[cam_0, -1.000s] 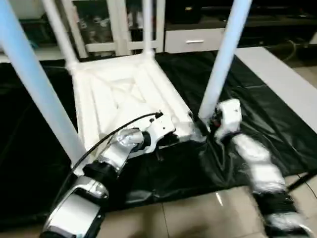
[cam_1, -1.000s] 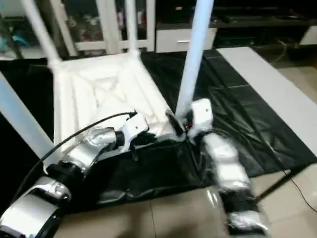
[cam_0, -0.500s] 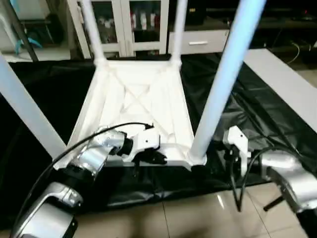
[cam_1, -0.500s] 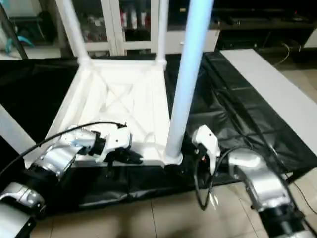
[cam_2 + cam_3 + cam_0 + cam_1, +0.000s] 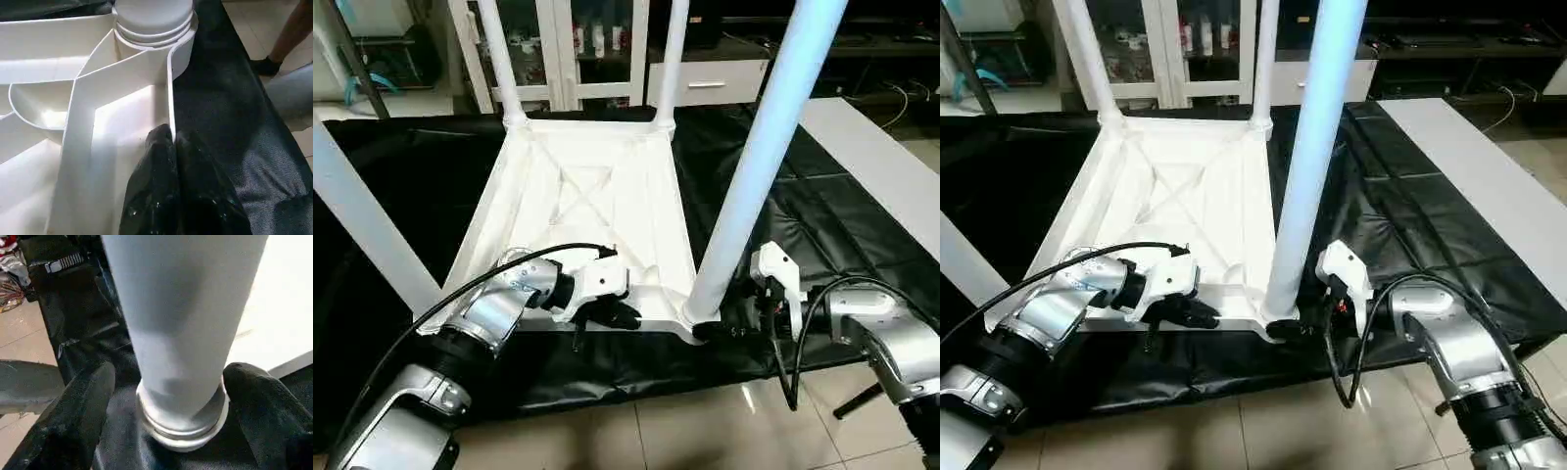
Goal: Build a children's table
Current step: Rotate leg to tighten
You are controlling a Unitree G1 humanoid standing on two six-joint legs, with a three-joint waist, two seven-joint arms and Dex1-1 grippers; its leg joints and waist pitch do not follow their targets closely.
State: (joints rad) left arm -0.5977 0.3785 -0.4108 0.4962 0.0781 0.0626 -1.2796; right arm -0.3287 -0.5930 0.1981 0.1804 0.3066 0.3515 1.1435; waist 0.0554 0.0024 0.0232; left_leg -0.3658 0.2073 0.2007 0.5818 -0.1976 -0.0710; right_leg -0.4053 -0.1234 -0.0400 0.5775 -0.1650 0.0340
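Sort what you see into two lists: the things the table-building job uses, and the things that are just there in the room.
Job: the upturned table top; its four white legs, the nearest between the right gripper fingers; left gripper pinching the top's rim.

Just there: black sheet over the work table; glass-door cabinet; white drawer unit.

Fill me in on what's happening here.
A humanoid robot is assembling a children's table. The white top lies upside down on a black sheet, with four legs standing up from its corners. The left tool is shut on the near rim of the top, steadying it. The right tool is open around the base of the near right leg, a finger on each side, right where it enters the corner socket.
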